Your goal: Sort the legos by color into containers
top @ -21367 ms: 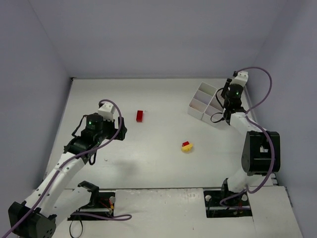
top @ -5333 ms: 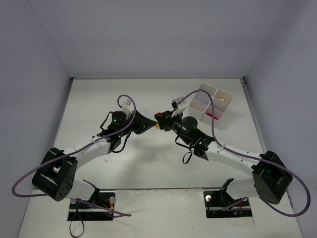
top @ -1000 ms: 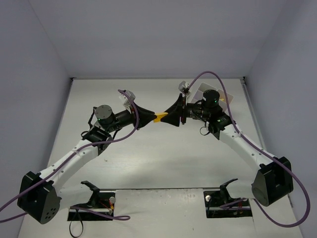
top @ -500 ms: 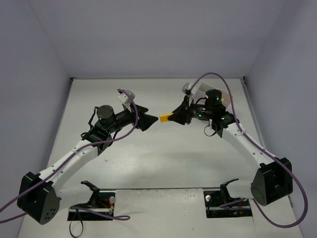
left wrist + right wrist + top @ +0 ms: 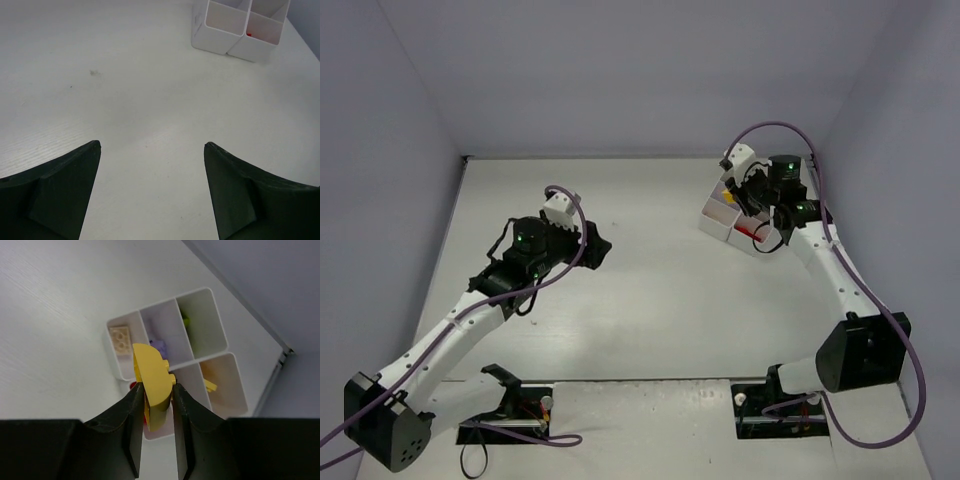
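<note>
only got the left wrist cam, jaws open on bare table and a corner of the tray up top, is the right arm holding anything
Observer: Yes. The right jaws are shut on a yellow brick, pinched by its sides.
Operator: is it near the tray
Observer: It hangs above the tray. In the right wrist view it sits in front of the middle dividers, not down inside any compartment.
Operator: any yellow already in there
Observer: Yes, a small yellow piece lies in a corner compartment, next to the one holding a green piece.
</note>
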Motion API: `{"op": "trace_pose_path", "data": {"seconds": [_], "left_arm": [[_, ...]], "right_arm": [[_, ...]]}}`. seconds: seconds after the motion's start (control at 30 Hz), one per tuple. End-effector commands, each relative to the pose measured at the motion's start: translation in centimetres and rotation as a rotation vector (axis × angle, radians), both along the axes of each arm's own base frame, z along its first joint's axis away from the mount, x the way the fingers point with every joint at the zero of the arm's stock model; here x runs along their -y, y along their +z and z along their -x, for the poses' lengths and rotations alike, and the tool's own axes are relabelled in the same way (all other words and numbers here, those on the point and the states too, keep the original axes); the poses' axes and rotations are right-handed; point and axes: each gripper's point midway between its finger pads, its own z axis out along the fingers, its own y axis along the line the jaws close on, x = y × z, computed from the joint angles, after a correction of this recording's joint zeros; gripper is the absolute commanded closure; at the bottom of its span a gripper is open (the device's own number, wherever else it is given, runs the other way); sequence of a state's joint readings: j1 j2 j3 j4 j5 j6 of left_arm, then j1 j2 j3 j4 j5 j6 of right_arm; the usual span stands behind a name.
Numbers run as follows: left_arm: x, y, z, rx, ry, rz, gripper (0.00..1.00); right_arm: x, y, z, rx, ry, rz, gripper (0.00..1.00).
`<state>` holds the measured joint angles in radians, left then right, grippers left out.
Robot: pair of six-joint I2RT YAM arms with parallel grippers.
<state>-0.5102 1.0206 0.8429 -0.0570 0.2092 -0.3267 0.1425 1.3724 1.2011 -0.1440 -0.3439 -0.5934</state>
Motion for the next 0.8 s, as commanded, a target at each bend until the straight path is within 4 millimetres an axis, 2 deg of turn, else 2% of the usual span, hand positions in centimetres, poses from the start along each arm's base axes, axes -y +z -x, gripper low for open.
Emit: {"op": "trace_pose_path", "data": {"seconds": [0.0, 0.03, 0.07, 0.13, 0.3, 0.33, 0.53, 0.77], "left_arm": [[-1.8, 2.3, 0.0, 0.052, 0.065, -0.030, 0.22], [-2.0, 2.2, 0.1, 0.053, 0.070, -0.042, 0.22], [-2.2, 2.1, 0.1, 0.053, 0.073, -0.049, 0.22], [-2.6, 1.9, 0.3, 0.050, 0.080, -0.069, 0.22], [-2.9, 1.7, 0.6, 0.048, 0.082, -0.089, 0.22], [-3.0, 1.7, 0.6, 0.050, 0.085, -0.090, 0.22], [-2.9, 1.7, 0.2, 0.050, 0.085, -0.098, 0.22], [-2.6, 1.6, -0.3, 0.052, 0.078, -0.105, 0.22]], "right_arm": [[4.9, 0.6, -2.7, 0.044, -0.112, 0.187, 1.00], [5.4, 0.0, -3.2, 0.030, -0.120, 0.198, 1.00], [6.4, 0.5, -3.8, 0.041, -0.144, 0.221, 1.00], [7.1, -0.3, -4.5, 0.020, -0.158, 0.258, 1.00], [9.3, -0.7, -6.3, 0.010, -0.210, 0.323, 0.99], [9.7, -1.4, -6.6, -0.005, -0.220, 0.336, 0.98], [11.0, -3.0, -7.7, -0.044, -0.249, 0.395, 0.96], [12.1, -3.3, -8.3, -0.053, -0.283, 0.416, 0.93]]}}
